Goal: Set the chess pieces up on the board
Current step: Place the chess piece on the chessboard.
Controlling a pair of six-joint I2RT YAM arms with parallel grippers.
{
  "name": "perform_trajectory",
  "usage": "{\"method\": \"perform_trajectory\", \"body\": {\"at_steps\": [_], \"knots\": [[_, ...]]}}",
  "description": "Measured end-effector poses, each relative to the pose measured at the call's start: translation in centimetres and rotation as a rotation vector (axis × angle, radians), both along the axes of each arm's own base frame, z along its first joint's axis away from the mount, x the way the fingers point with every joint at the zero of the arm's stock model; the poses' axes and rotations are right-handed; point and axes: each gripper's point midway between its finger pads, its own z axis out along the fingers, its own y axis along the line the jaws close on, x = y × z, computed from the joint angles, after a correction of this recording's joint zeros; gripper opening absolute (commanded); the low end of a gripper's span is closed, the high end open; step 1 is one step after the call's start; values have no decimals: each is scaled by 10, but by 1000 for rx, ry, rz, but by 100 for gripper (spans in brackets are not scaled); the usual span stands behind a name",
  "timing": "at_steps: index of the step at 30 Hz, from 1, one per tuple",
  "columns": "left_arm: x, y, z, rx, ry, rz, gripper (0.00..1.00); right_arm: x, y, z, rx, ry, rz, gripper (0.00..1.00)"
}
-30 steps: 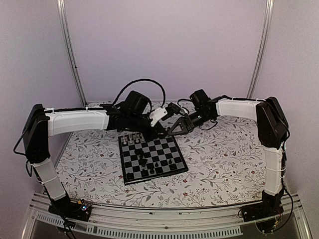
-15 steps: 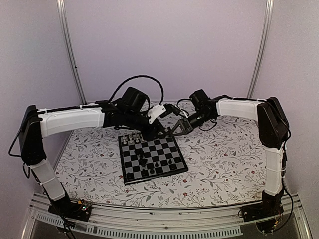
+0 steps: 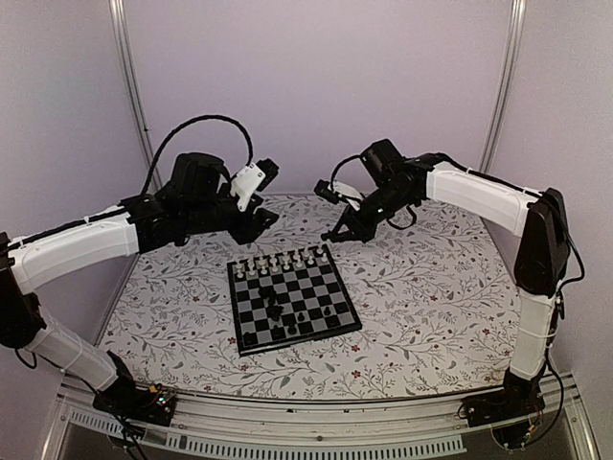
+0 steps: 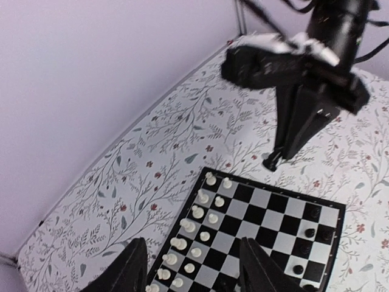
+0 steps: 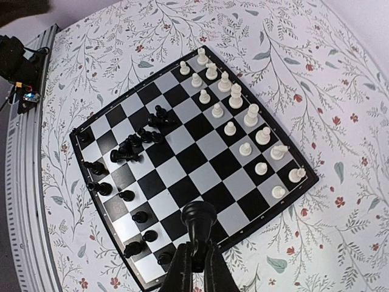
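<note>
The board (image 3: 251,341) lies in the middle of the floral table. White chess pieces (image 3: 282,261) stand in two rows along its far edge. Black chess pieces (image 3: 279,312) are scattered over its near half, some clustered and lying down (image 5: 130,148). My right gripper (image 5: 196,258) is shut on a black pawn (image 5: 199,222) and holds it in the air above the board's far right corner (image 3: 337,233). My left gripper (image 3: 259,217) is open and empty, raised behind the board's far left; its fingers (image 4: 130,267) frame the white rows (image 4: 196,236).
Metal frame posts (image 3: 132,96) stand at the back corners before the lilac wall. A rail with electronics (image 5: 21,67) runs along the table's near edge. Floral tabletop (image 3: 431,287) surrounds the board on all sides.
My left arm has lifted and drawn back to the left, away from the board's far edge. My right gripper has risen a little with the black pawn in it.
</note>
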Motion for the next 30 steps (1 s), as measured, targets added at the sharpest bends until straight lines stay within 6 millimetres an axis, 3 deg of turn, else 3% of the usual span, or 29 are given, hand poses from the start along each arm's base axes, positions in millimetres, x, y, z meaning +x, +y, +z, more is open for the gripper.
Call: {"method": "perform_trajectory", "body": {"at_steps": [5, 9, 14, 18, 22, 30], "knots": [[23, 55, -38, 22, 33, 172, 59, -6, 19, 12, -123, -154, 63, 0], [31, 79, -27, 1, -4, 272, 62, -16, 31, -11, -255, -214, 123, 0], [30, 91, 11, -75, -95, 324, 62, -32, 37, -57, -406, -217, 196, 0], [30, 95, 22, -94, -122, 342, 62, -41, 40, -82, -493, -228, 239, 0], [30, 98, 20, -90, -125, 353, 63, -47, 41, -96, -539, -233, 264, 0], [30, 99, 20, -86, -126, 360, 63, -49, 38, -98, -565, -249, 282, 0]]}}
